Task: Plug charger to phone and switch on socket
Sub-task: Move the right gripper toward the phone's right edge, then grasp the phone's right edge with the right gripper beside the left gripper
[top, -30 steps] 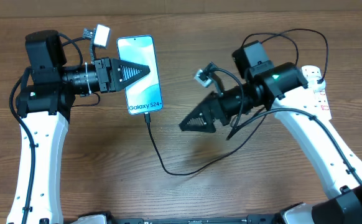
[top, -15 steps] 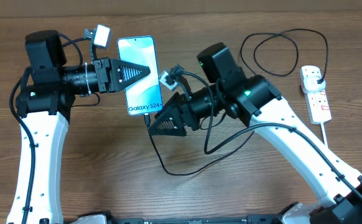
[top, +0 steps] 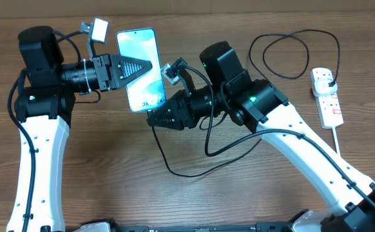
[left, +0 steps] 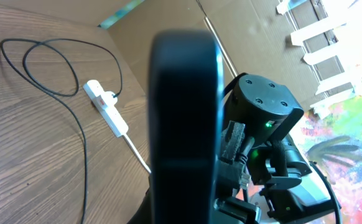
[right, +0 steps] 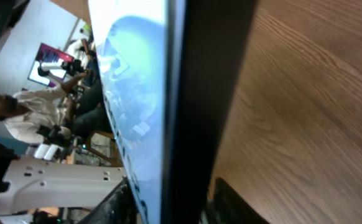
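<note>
The phone point(top: 136, 42), its blue screen lit, is tilted up off the table. My left gripper point(top: 155, 66) is shut on its middle from the left. In the left wrist view the phone point(left: 184, 124) fills the centre as a dark slab and hides the fingers. My right gripper point(top: 154, 119) is at the phone's lower end. In the right wrist view the phone point(right: 193, 93) stands edge-on, with a finger point(right: 116, 202) to either side of it. The charger cable point(top: 174, 173) runs out from under that gripper, its connector hidden. It loops back to the plug in the white socket point(top: 326, 96).
The cable makes a wide loop point(top: 290, 55) at the back right, near the socket's plug point(top: 329, 80). The socket's white cord point(top: 337, 138) trails toward the front right. The left wrist view also shows the socket point(left: 106, 109) and the right arm point(left: 262, 118) just behind the phone.
My right gripper has swung left from mid-table to the phone's lower end, and its jaws have narrowed around it. The left gripper has lifted and tilted the phone slightly back and left.
</note>
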